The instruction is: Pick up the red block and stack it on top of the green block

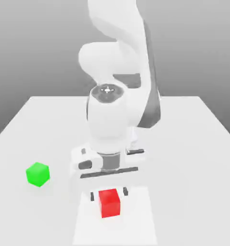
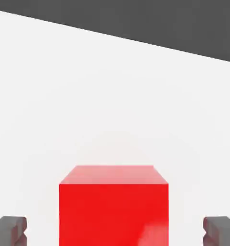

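Background (image 1: pixel 20 38) is running from dark grey low down to paler grey above, with no furniture or wall detail showing. Bench (image 1: pixel 189 144) is spreading pale and matte beneath everything; a whiter rectangle (image 1: pixel 140 230) is lying around the red block's spot.

Arm (image 1: pixel 107 117) is reaching over the bench, hand pointing down — presumably for a top-down grasp. Gripper (image 1: pixel 108 194) is standing open, holding nothing. Its fingertips (image 2: pixel 10 231) are flanking the red block with a gap on each side, an arrangement suiting a squeeze on two opposite faces.

Green block (image 1: pixel 38 174) is sitting well apart, towards the exterior view's left, edge-on to that camera; its free top is serving as the stacking site, with room around it for the descent.

Red block (image 1: pixel 109 204) is resting between the fingertips, squared to them — closing looks like the next step. Off-centre contact could be twisting it, so even contact is mattering.
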`<state>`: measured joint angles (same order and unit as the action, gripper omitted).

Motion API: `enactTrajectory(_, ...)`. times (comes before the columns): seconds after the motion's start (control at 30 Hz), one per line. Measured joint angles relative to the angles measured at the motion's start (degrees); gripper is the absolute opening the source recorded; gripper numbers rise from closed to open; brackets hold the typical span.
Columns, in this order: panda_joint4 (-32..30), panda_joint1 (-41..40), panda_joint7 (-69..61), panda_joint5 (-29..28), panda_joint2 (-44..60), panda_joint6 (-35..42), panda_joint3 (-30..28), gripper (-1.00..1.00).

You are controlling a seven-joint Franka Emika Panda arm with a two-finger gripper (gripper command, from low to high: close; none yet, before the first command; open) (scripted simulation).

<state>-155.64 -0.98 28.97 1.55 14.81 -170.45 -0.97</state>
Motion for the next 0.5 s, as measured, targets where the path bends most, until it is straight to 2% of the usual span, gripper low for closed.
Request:
enactTrajectory(0.23,-0.03,-0.09,0.15,-0.16,-0.22,0.22,0.07,-1.00)
enactTrajectory(0.43,-1.66,-0.14,1.04,-1.32,-11.33,9.68,-0.25,-1.00)
enactTrajectory(0.5,-2.49,-3.92,4.84,-2.12,-13.91,11.46,-1.89,-1.00)
